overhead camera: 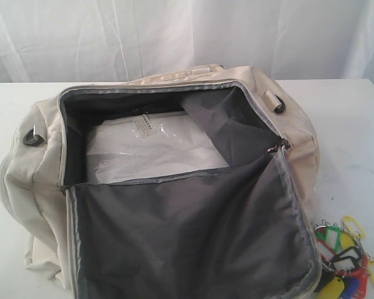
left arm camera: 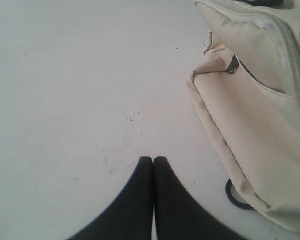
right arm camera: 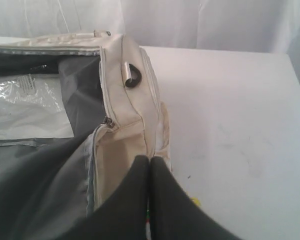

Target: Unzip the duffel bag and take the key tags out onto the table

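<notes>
The cream duffel bag [overhead camera: 43, 180] lies unzipped on the white table [overhead camera: 349, 124], its grey-lined flap [overhead camera: 187, 237] folded toward the front. The key tags [overhead camera: 346, 261], a multicoloured bunch on metal rings, rest on the table beside the bag's front right corner. Neither gripper shows in the exterior view. My left gripper [left arm camera: 153, 160] is shut with nothing in it, over bare table [left arm camera: 65, 90] beside the bag's end [left arm camera: 255, 140]. Also shut and empty, my right gripper [right arm camera: 149, 159] hangs in front of the bag's right end [right arm camera: 125, 150]. A yellow scrap of the key tags [right arm camera: 194, 201] peeks out beside it.
A clear-wrapped white packet [overhead camera: 149, 149] lies inside the bag. A dark zip pull [overhead camera: 275, 148] sits at the opening's right corner. A black ring [left arm camera: 235, 195] pokes from under the bag's end. White curtain [overhead camera: 174, 31] hangs behind the table.
</notes>
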Available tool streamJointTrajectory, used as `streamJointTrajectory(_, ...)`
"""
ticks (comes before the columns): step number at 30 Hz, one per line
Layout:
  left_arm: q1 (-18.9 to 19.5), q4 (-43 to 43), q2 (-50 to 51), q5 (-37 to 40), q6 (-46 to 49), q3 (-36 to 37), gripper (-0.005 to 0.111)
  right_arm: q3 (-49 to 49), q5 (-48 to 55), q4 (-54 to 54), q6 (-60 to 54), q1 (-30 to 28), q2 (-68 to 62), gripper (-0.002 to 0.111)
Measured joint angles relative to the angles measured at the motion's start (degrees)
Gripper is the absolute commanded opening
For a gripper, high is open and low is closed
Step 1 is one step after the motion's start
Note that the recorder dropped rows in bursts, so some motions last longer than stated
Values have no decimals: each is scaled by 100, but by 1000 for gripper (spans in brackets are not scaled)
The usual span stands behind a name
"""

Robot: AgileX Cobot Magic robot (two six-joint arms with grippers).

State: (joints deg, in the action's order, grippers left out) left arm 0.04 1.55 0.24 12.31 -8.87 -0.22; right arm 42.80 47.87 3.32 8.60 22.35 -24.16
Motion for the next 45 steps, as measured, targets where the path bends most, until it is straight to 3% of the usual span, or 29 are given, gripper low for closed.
streamJointTrajectory(11,0,0,0,-4,12,0,0,-9,0,0,0,0,1126,0)
streamJointTrajectory(21,0,0,0,-4,12,0,0,-1370,-50,0,0,0,1157,0)
streamJointTrajectory(41,0,0,0,-14,12,0,0,-4060,-3294,-24,24,0,2383,0)
streamJointTrajectory(45,0,0,0,-14,12,0,0,-4239,-3247,-24,27,0,2383,0)
